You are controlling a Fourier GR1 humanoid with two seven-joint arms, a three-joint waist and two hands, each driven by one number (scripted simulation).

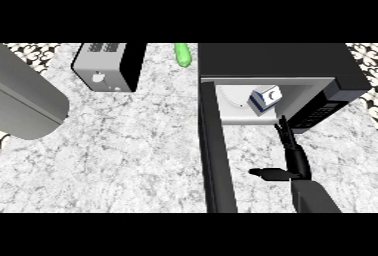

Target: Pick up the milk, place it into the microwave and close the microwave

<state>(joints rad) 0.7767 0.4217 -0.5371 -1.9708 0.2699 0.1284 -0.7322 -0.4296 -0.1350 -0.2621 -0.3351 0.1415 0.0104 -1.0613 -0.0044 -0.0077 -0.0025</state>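
The milk carton (265,99), white and blue, stands inside the black microwave (280,60) on its pale floor, toward the right of the cavity. The microwave door (215,160) is swung wide open and sticks out toward me as a long dark slab. My right hand (292,155) is just in front of the opening, fingers straight and pointing at the cavity, thumb out to the left. It is open and holds nothing. My left hand does not show.
A toaster (109,65) stands at the back left of the marble counter. A green cucumber (182,54) lies behind, between toaster and microwave. A large grey rounded object (29,100) fills the left edge.
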